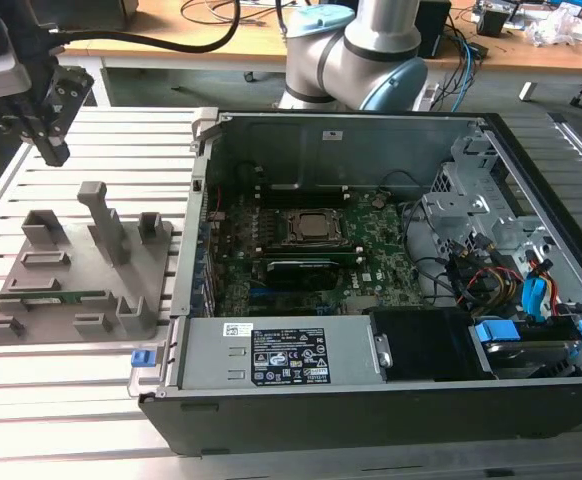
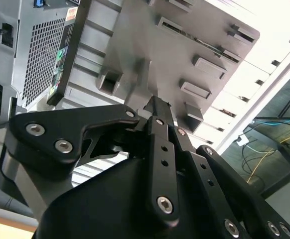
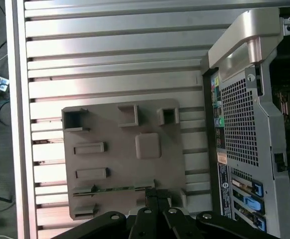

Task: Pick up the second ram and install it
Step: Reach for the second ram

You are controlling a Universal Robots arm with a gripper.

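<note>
Grey slab at the exterior view's left: what is it, and what hangs over it? (Student)

Fixture plate (image 1: 71,275) (image 3: 120,164) (image 2: 150,45), moulded grey plastic with raised posts and pockets. It lies flat on the slatted aluminium table (image 1: 31,400) (image 3: 110,50), near the table's edge at the exterior view's left. Black gripper (image 1: 56,155) hangs in the air toward the plate's far corner, clear of plate and table. In both wrist views (image 3: 157,194) (image 2: 157,104) its jaws are closed against each other with nothing held between them. (Legend)

Where is the second ram? (Student)

Second ram (image 1: 56,297), a thin green stick, lies lengthwise in a long slot of the fixture plate. The slot is close to the plate's edge nearest the exterior camera. The first wrist view shows it (image 3: 115,188) in the same slot, with small grey blocks to either side. The gripper is apart from it. (Legend)

And further right? (Student)

Open computer case (image 1: 301,135), on its side just beside the plate. The first wrist view shows its perforated metal wall (image 3: 239,119). Inside lies the green motherboard (image 1: 381,255), with the CPU socket (image 1: 316,228) near its middle. A drive bay (image 1: 496,335) with blue tabs and coloured cables (image 1: 531,290) sit at the case's corner at the exterior view's right. The robot arm (image 1: 361,55), grey with a blue joint cap, stands behind the case at the table's far edge. (Legend)
</note>
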